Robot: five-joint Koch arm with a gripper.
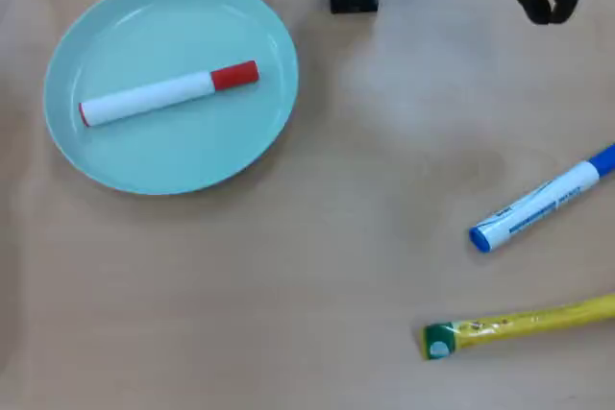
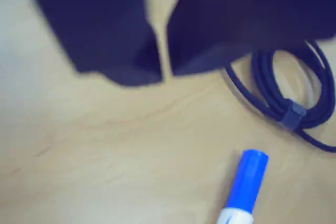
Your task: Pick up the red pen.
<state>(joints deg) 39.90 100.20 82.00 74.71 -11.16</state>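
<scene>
Wood-look table (image 1: 317, 266), with a pale teal plate (image 1: 144, 165) sitting upper left in the overhead view. The red pen (image 1: 169, 93) lies flat in that plate, cap toward the right. The blue marker (image 1: 543, 201) has blue print on the barrel, too blurry to read; same goes for the yellow stick packet. A coiled black cable (image 2: 286, 95) is nearby. In the wrist view the gripper (image 2: 164, 74) is nearly pinched together, holding nothing.

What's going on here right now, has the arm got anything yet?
Nothing is held yet. The red pen lies untouched in the light green plate. In the wrist view the gripper hangs over bare table, jaws nearly together with nothing between them, near a coiled cable and the blue-capped marker. A yellow stick packet lies below that marker in the overhead view.
</scene>
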